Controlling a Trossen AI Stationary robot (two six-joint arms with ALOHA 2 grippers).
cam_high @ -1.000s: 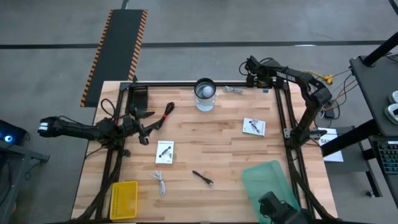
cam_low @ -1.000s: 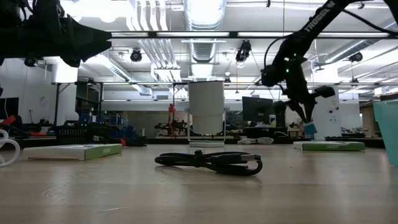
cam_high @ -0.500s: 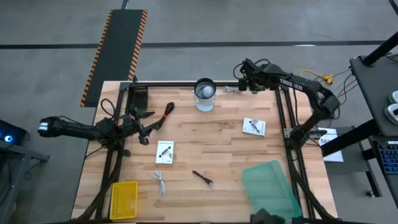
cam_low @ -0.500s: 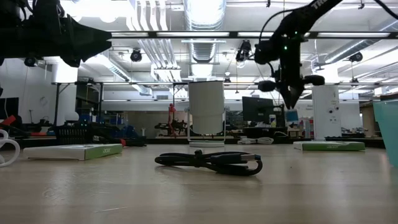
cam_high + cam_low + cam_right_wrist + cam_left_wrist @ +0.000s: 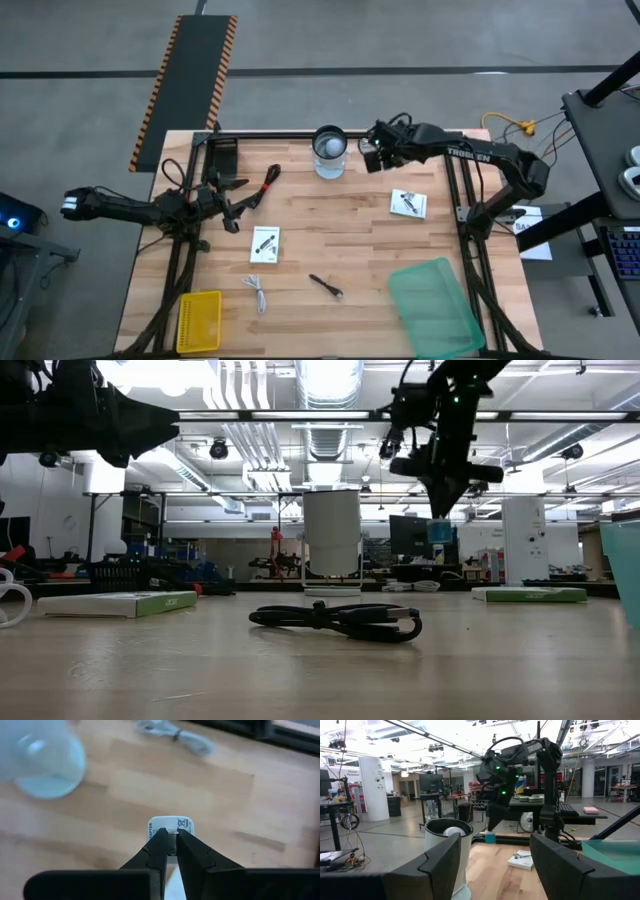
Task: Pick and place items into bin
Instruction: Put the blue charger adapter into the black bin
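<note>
Item: small white adapter (image 5: 170,827), pinched narrow in my right gripper (image 5: 169,851), carried high beside the white jar (image 5: 329,150), presumably bound for the green bin (image 5: 435,308). My left gripper (image 5: 492,870) waits partly open at the table's left edge.

Pale planked wood table (image 5: 340,240), translucent green plastic bin (image 5: 435,308), opaque white jar (image 5: 330,152)

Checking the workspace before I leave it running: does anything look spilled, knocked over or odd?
Nothing stands out. The jar stands upright, the packets lie flat, and the green bin sits at the table's corner. The right gripper holds a small white adapter in the air; the left gripper waits at the left.
</note>
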